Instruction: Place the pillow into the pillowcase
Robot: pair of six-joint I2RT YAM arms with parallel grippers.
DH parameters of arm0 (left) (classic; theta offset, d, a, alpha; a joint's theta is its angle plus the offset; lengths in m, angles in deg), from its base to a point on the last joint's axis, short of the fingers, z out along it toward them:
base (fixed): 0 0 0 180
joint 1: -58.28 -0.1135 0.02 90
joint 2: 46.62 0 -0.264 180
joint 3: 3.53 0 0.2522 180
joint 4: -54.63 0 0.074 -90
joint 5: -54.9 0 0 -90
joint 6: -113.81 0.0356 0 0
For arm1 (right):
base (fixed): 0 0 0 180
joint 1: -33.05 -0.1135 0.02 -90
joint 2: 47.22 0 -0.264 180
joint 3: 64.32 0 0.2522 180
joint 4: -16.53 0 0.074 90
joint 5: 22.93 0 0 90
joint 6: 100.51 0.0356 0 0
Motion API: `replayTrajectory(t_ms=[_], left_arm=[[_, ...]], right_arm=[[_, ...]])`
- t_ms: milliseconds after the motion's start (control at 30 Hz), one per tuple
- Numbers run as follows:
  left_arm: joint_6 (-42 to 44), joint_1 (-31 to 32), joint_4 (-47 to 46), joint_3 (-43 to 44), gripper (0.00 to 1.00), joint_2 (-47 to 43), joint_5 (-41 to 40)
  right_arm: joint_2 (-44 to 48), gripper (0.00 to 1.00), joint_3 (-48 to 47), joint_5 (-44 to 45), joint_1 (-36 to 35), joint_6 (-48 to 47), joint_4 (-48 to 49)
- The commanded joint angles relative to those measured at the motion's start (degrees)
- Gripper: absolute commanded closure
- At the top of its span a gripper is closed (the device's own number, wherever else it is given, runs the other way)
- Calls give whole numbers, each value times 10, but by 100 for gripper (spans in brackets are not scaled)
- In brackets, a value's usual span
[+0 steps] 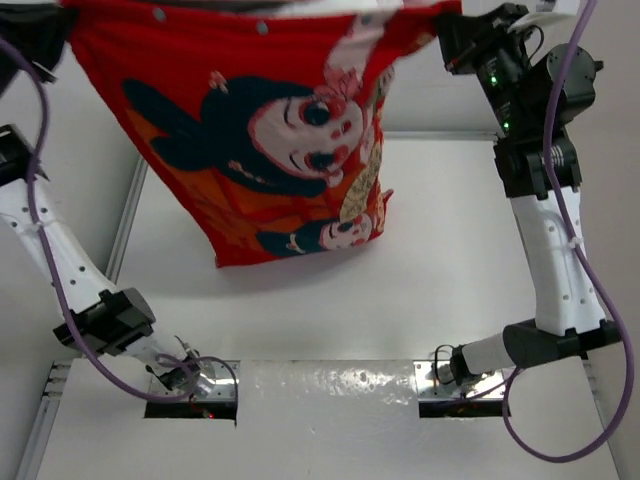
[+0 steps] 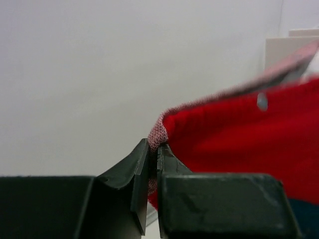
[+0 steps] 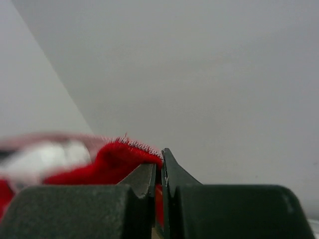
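Hanging above the bench (image 1: 450,280), the pillowcase (image 1: 270,150) is clenched at its top edge by left fingers (image 2: 127,172) and right fingers (image 3: 174,172). Such thin pinches could slip if stretched. No pillow shows.

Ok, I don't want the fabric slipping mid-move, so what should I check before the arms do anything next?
1. Left gripper shut on the pillowcase edge: ok.
2. Right gripper shut on the opposite top edge: ok.
3. Pillowcase raised and stretched between both grippers: ok.
4. Lower hem clear of the table: cannot tell.
5. Pillow located: not ok, no view shows it clearly.
6. Case mouth spread open: cannot tell.
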Motion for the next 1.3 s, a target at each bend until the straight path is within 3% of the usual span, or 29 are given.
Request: replayTrajectory(t_ms=[0, 33, 67, 133, 200, 233, 267, 300, 333, 367, 400, 433, 500, 567, 600, 667, 733, 867, 1033, 1167, 1233, 1267], left_arm=[[116, 25, 119, 16, 100, -7, -83], [28, -43, 84, 100, 100, 87, -68], [-144, -111, -55, 291, 100, 187, -80], [-168, -140, -80, 421, 100, 224, -127], [-98, -120, -19, 250, 100, 167, -61], [-61, -77, -19, 125, 100, 60, -43], [-6, -60, -4, -98, 100, 13, -60], [118, -30, 29, -158, 100, -40, -88], [151, -25, 98, -131, 100, -33, -98], [122, -45, 112, -73, 100, 25, -84], [70, -63, 81, 90, 100, 61, -63], [-45, -85, 47, 182, 100, 102, -71], [-122, -144, -28, 343, 100, 190, -119], [-126, -152, -36, 302, 100, 154, -120], [-124, -151, -76, 158, 100, 119, -130], [-80, -151, -94, 54, 100, 39, -167], [-31, -155, -26, 94, 100, 54, -190], [-79, -180, -33, 251, 100, 119, -225], [-67, -182, -88, 173, 100, 61, -236], [-71, -166, -97, 186, 100, 72, -214], [1, -107, -52, 186, 100, 80, -197], [75, -80, 22, 176, 100, 82, -182]], right_arm=[[4, 100, -13, 75, 26, 3, 32], [-64, 100, -101, 65, 27, -19, -59], [-91, 100, -266, 63, 27, -21, -53], [-103, 100, -324, 67, 27, -23, -11], [-12, 100, -157, 89, 26, -32, 43], [31, 100, -62, 97, 26, -26, 82], [76, 100, 98, 104, 27, -19, 105], [71, 100, 133, 113, 26, -11, 87], [24, 100, 88, 99, 27, -10, 11], [-2, 100, 33, 65, 28, -12, -13], [-28, 100, -107, 49, 26, -12, -21], [-77, 100, -181, 45, 26, -11, -14], [-105, 100, -297, 57, 26, -4, 8], [-59, 100, -239, 60, 26, 8, 76], [-34, 100, -130, 60, 26, 17, 107], [-13, 100, -86, 59, 26, 28, 118], [-29, 100, -116, 39, 26, 33, 83], [-53, 100, -180, 24, 26, 28, 79], [-2, 100, -140, 61, 26, -41, 91], [27, 100, -115, 112, 26, -90, 79], [9, 100, -116, 130, 27, -109, 48], [-14, 100, -119, 148, 27, -114, 18]])
